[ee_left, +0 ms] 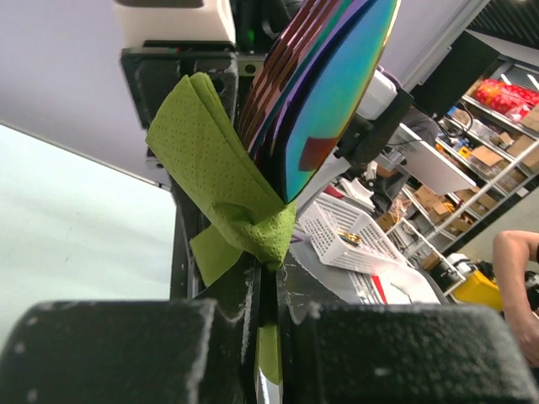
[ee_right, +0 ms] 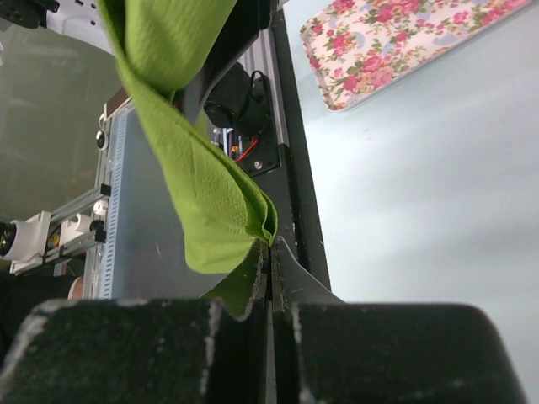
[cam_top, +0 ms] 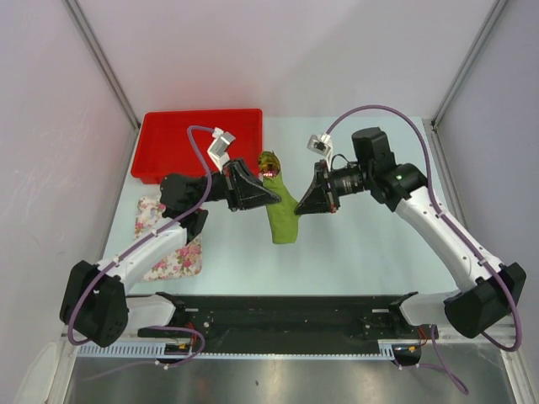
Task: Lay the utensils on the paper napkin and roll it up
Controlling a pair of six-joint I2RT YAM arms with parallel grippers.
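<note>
The paper napkin (cam_top: 284,215) is an olive-green, loosely rolled bundle, held between both arms above the middle of the table. The utensils (cam_top: 269,161) stick out of its far end. In the left wrist view their flat ends (ee_left: 337,84) shine iridescent purple, green and orange above the crumpled napkin (ee_left: 215,160). My left gripper (cam_top: 274,199) (ee_left: 269,268) is shut on a fold of the napkin at its left side, with green paper showing between the jaws. My right gripper (cam_top: 297,208) (ee_right: 271,246) is shut at the napkin's (ee_right: 198,181) right edge, the fold pinched at the tips.
A red tray (cam_top: 202,143) stands at the back left. A floral pink and white tray (cam_top: 168,244) (ee_right: 396,42) lies at the left under the left arm. A black rail (cam_top: 286,313) runs along the near edge.
</note>
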